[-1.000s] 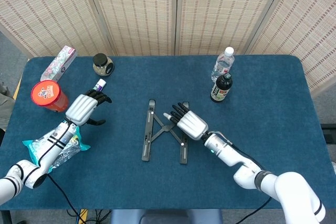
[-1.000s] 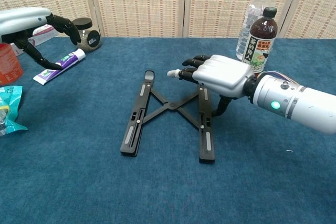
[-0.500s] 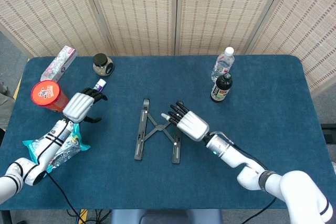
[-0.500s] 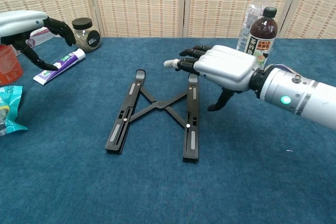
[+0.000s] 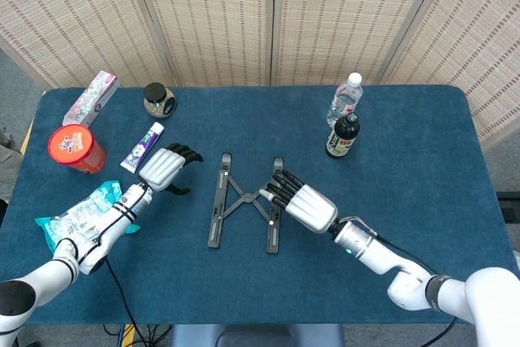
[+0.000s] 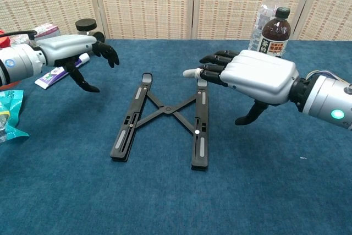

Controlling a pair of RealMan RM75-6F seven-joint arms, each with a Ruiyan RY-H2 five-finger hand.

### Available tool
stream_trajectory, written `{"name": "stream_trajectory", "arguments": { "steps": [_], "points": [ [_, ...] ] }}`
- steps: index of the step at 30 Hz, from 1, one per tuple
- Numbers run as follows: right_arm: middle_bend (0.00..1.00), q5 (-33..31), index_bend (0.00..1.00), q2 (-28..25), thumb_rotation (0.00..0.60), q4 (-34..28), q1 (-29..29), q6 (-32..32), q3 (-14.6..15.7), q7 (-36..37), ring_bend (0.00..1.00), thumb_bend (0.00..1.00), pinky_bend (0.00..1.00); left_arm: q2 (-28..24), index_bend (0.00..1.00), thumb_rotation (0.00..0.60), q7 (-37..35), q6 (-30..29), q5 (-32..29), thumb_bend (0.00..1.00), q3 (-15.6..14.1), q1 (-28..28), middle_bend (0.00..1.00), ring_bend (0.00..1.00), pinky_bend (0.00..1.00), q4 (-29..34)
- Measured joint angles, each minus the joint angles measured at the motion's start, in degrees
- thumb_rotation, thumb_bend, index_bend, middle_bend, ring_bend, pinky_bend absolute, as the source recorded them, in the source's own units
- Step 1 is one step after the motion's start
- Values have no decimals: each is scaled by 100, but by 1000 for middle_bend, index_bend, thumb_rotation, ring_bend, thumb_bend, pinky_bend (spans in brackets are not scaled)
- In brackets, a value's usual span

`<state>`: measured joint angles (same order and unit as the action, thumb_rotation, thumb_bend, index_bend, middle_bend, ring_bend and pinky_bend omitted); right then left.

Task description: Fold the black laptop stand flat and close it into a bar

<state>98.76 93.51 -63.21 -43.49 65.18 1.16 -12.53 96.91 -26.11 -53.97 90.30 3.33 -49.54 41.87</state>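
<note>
The black laptop stand (image 5: 244,201) (image 6: 165,116) lies flat on the blue table, its two bars spread apart and joined by crossed links. My right hand (image 5: 303,201) (image 6: 253,78) hovers just right of the right bar, palm down, fingers extended and apart, holding nothing. My left hand (image 5: 165,168) (image 6: 77,48) hangs in the air left of the left bar, fingers curved down and apart, thumb spread, empty. Neither hand touches the stand.
A toothpaste tube (image 5: 143,146), a small jar (image 5: 158,99), a red can (image 5: 75,147) and a box (image 5: 90,97) sit at the left. A teal snack bag (image 5: 78,219) lies under my left arm. Two bottles (image 5: 343,123) stand at the right rear.
My left hand has swung in from the toothpaste toward the stand's left bar. My right hand has risen a little. Earlier the stand slid left.
</note>
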Motion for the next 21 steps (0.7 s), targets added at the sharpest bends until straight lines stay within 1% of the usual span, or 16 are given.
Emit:
{"name": "stream_trajectory", "arguments": {
  "steps": [4, 7, 10, 14, 21],
  "points": [
    [103, -10, 0, 219, 600, 165, -19, -35, -33, -110, 0, 0, 54, 263, 213, 600, -203, 7, 42, 112, -32, -110, 263, 175, 162, -249],
    [84, 13, 0, 357, 600, 268, -43, -37, -45, -145, 0, 0, 24, 426, 141, 600, -308, 49, 47, 112, -50, -185, 209, 134, 144, -389],
    [43, 32, 0, 460, 600, 386, -68, -27, -67, -185, 0, 0, 1, 546, 100, 600, -368, 101, 33, 112, -58, -241, 178, 110, 130, -507],
    [2, 36, 0, 593, 600, 534, -85, -6, -89, -186, 0, 0, 0, 676, 93, 600, -444, 124, 8, 112, -63, -288, 177, 106, 124, -688],
    [0, -2, 0, 861, 600, 779, -52, 52, -114, -190, 0, 0, 0, 790, 93, 600, -570, 171, -19, 112, -123, -305, 178, 106, 123, -843]
  ]
}}
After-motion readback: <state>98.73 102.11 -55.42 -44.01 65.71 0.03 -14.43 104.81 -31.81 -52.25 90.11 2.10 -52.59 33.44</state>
